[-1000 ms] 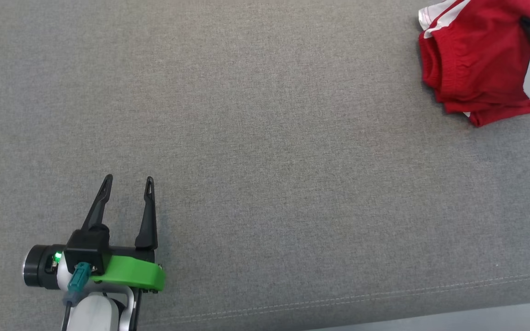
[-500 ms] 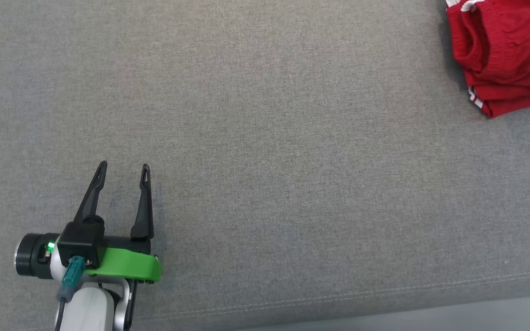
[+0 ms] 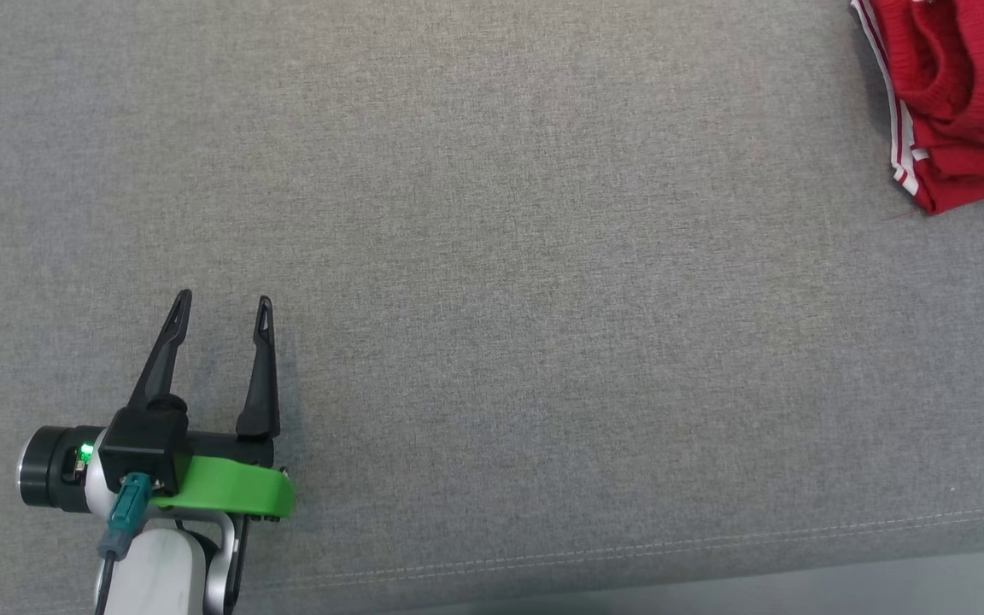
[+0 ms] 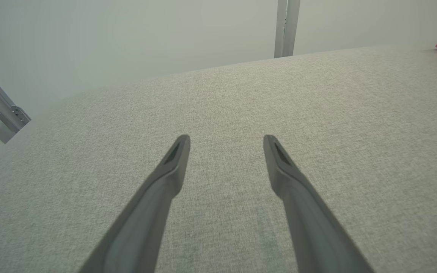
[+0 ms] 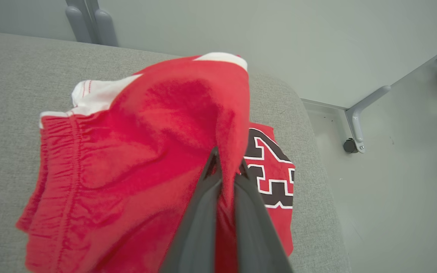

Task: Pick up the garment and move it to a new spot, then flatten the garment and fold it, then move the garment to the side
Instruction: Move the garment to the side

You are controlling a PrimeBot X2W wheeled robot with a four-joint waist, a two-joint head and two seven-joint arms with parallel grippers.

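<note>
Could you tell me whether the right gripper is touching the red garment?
Touching. The right wrist view shows the right gripper pinching a fold of the red garment.

The left pincer [image 3: 221,299] has two long dark fingers [image 3: 163,359], slotted at the tips, on a black block [image 3: 146,444] with a bright green collar [image 3: 231,489]. At its nine o'clock sits a silver-rimmed black barrel [image 3: 43,470] with a green light [image 3: 84,450]; at six, a teal plug [image 3: 125,506] and a white forearm [image 3: 155,576].

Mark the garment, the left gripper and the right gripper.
garment [image 5: 127,159]: right wrist view, red fabric, middle.
left gripper [image 3: 223,298]: head view, midway between its fingertips.
right gripper [image 5: 228,161]: right wrist view, midway between its fingertips.
</note>
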